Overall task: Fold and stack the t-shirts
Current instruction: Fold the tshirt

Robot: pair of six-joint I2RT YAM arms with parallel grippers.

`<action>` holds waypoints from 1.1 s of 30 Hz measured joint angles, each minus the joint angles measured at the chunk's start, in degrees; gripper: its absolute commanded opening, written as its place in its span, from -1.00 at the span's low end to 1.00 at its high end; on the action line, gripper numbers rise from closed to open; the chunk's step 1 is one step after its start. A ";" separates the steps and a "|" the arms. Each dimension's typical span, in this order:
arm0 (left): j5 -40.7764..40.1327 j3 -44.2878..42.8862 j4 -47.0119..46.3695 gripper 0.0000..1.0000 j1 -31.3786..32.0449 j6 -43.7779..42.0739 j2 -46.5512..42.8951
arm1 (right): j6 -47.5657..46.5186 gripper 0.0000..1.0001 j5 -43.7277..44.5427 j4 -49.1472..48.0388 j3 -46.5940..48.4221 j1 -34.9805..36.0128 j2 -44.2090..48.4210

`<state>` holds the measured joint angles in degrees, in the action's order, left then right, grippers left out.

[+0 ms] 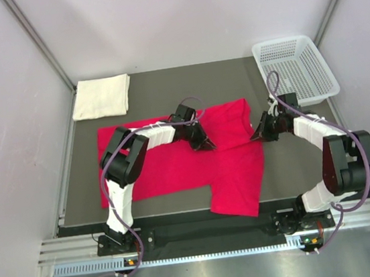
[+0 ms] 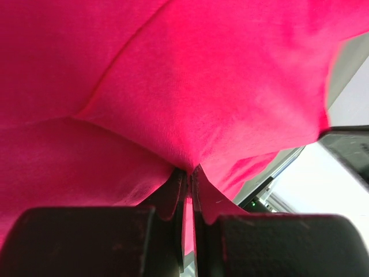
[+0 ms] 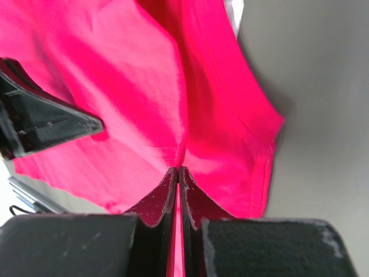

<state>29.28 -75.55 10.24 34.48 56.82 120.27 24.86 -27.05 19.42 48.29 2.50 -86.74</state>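
Note:
A bright red t-shirt (image 1: 175,167) lies spread across the dark table, one sleeve hanging toward the front edge. My left gripper (image 1: 207,144) is shut on a pinch of its cloth near the middle; in the left wrist view red fabric (image 2: 230,86) bunches into the closed gripper (image 2: 189,171). My right gripper (image 1: 257,135) is shut on the shirt's right edge, by the upper sleeve; the right wrist view shows the fold of the red shirt (image 3: 219,115) clamped in the gripper (image 3: 177,169). A cream-white t-shirt (image 1: 102,96) sits folded at the back left corner.
A white plastic mesh basket (image 1: 296,67) stands at the back right corner, just behind my right arm. Bare dark table (image 1: 192,83) lies between it and the folded shirt. The left gripper's black fingers (image 3: 52,124) show at the left of the right wrist view.

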 measured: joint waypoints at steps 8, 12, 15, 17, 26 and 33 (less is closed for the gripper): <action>0.52 0.11 2.40 -1.00 -0.72 -1.03 -0.66 | 2.82 -1.00 0.02 -1.51 -4.50 0.13 3.04; 0.55 0.24 3.41 -1.00 -0.81 -1.29 -0.98 | 3.85 -1.00 0.00 -2.45 -4.83 0.42 3.61; 0.50 0.31 4.09 -1.00 -0.96 -1.57 -1.31 | 4.70 -1.00 0.00 -3.41 -5.64 0.57 4.04; 0.46 0.55 4.70 -1.00 -1.11 -1.84 -1.77 | 5.27 -1.00 -0.02 -3.65 -6.34 0.79 4.31; 0.20 0.90 7.30 -1.00 -1.84 -3.52 -3.04 | 8.24 -1.00 0.31 -4.39 -8.52 2.08 5.53; -0.35 1.05 8.90 -1.00 -2.36 -5.07 -3.28 | 10.95 -1.00 2.29 -5.60 -10.47 4.00 7.76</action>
<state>28.93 -74.50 19.14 32.12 51.75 116.99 35.81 -24.75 13.82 37.82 6.50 -78.98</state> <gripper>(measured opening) 0.077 0.007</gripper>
